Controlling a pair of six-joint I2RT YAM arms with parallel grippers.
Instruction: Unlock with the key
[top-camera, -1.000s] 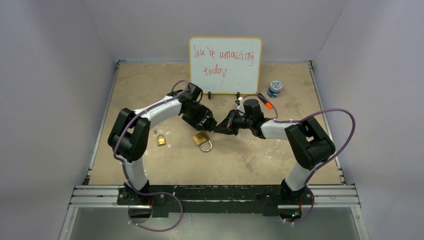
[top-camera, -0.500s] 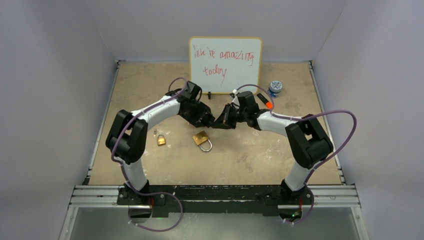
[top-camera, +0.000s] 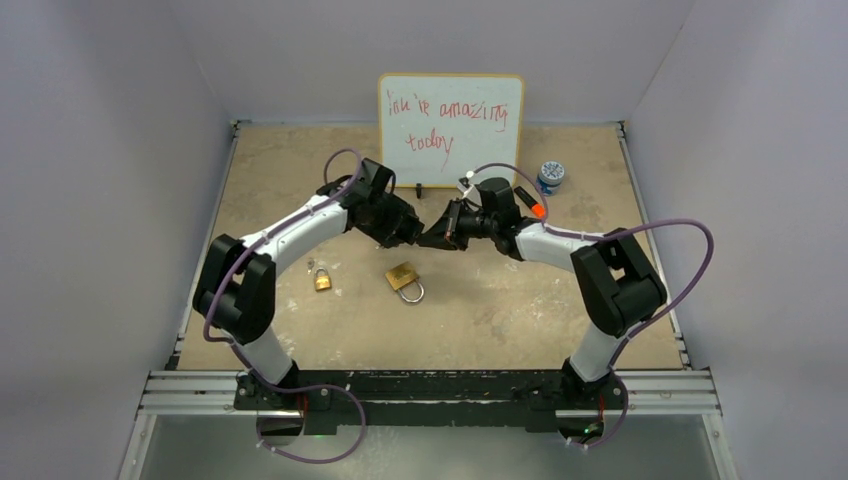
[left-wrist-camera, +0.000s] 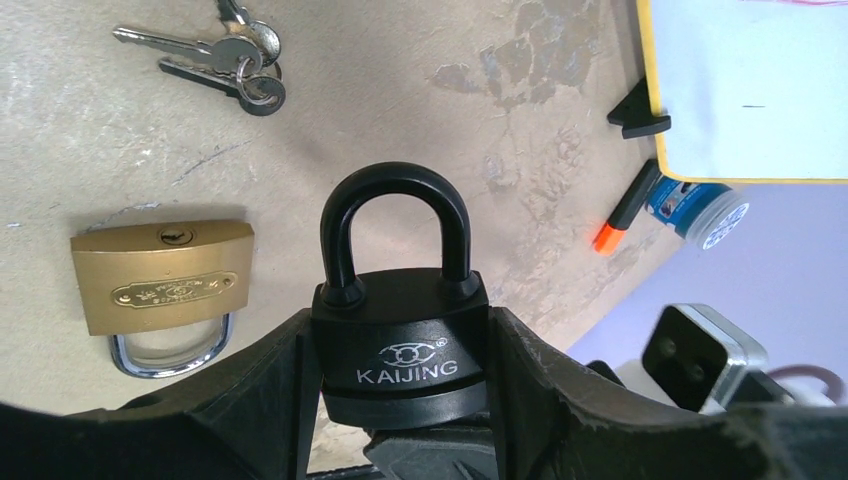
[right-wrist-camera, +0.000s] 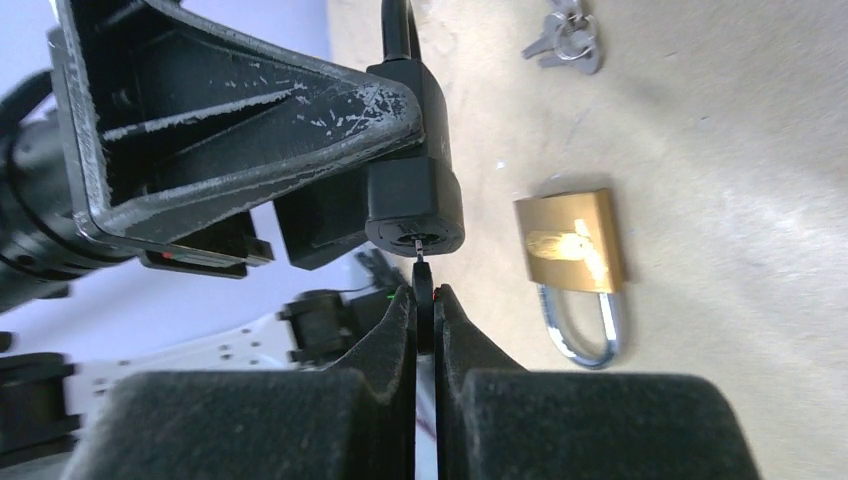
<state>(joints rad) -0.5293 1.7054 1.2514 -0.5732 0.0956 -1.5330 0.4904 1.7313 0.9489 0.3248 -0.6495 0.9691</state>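
Left end effector (top-camera: 408, 230) clamps black KAIJING padlock (left-wrist-camera: 400, 345); right end effector (right-wrist-camera: 425, 305) pinches small dark key (right-wrist-camera: 420, 262). Misaligned insertion could jam it.

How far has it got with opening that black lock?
Done: the left pincer holds the black padlock, and the right pincer grips the key. In hand: the key's tip is at the keyhole. Left: turning it, since the shackle is closed.
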